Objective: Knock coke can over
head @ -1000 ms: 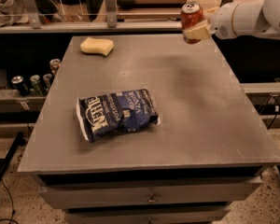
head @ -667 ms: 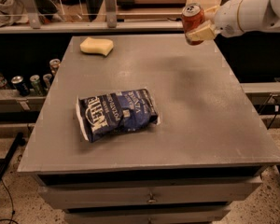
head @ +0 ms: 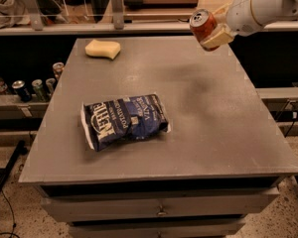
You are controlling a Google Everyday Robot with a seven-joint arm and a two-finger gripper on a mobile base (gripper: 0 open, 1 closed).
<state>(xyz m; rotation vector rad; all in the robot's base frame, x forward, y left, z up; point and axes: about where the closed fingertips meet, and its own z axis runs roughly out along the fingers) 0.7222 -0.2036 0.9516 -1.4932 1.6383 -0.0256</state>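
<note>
The two-finger pincer [head: 213, 28] hangs over the far right corner of the flat grey table top [head: 223, 133], at the end of a smooth white rounded arm [head: 268, 6]. Its pale beige fingers [head: 216, 36] are clamped on the small red cylindrical coke can [head: 202, 25]. The can is held off the surface and tilted, its silver top turned up and to the left.

Below and in front of the pincer the matte, slightly scuffed table top lies bare out to its right and near edges. A darker patch [head: 198, 83] lies on it just below and left of the pincer.

Well to the pincer's lower left, near the table's middle, a crinkled blue chip bag with white lettering [head: 125, 121] lies flat. Far to the pincer's left, by the far edge, sits a soft yellow block-shaped sponge [head: 103, 48].

Beyond the table's left edge, lower down, dark and green cans with silver tops [head: 35, 87] stand on a shelf. Under the near edge runs a grey drawer front [head: 159, 207].
</note>
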